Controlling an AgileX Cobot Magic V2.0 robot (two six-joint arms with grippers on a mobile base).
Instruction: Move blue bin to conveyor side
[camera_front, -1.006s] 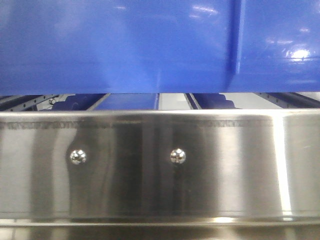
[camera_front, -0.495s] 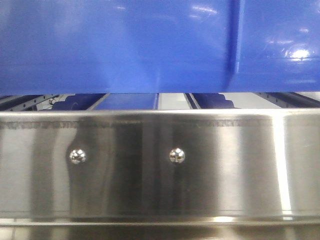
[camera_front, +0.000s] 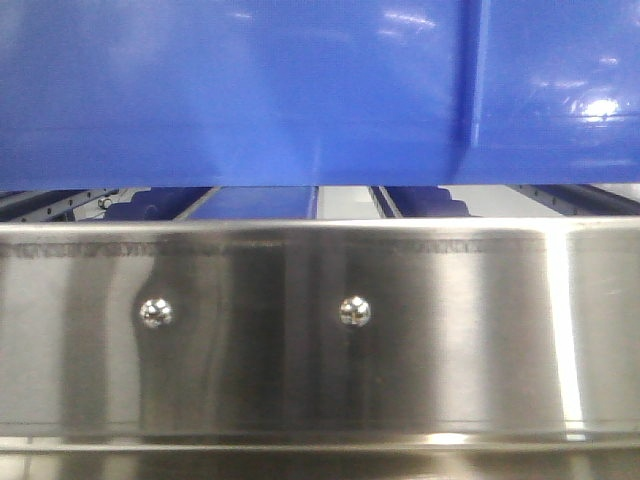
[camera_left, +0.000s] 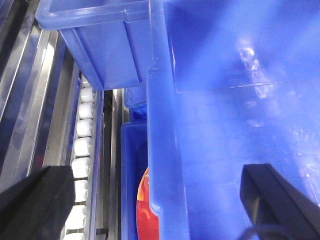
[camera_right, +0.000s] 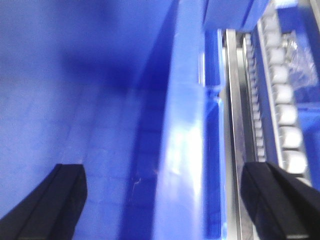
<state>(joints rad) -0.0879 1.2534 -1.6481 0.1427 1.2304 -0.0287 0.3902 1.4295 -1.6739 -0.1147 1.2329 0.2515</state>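
Blue bin (camera_front: 300, 90) fills the top of the front view. Its bottom edge sits just above the steel rail (camera_front: 300, 330) with the two rivets (camera_front: 156, 313), with a thin gap between them. Can't tell whether it's lifted or resting on something behind the rail.

Left gripper (camera_left: 157, 172): fingers (camera_left: 30, 200) spread wide, one in the lower-left corner and one in the lower-right, straddling the bin's rim. No contact with the wall visible.
Right gripper (camera_right: 162, 170): same on the opposite rim, fingers (camera_right: 280, 200) spread wide at the two lower corners, nothing pinched.

Progress, my read: both arms are lined up on the two side rims, so approach is done. Clamping and the actual move are left. The conveyor belt isn't in any view, so I can't say how close the bin is to it. Only white rollers (camera_left: 82, 145) show alongside, left of centre in the left wrist view and on the right in the right wrist view.

Also there: a smaller blue crate (camera_left: 95, 45) at upper left, and a red-orange item (camera_left: 142, 200) low down in a lower blue container.

Labels/writing: nothing readable. The red-orange item has a pale pattern, too blurred to read.
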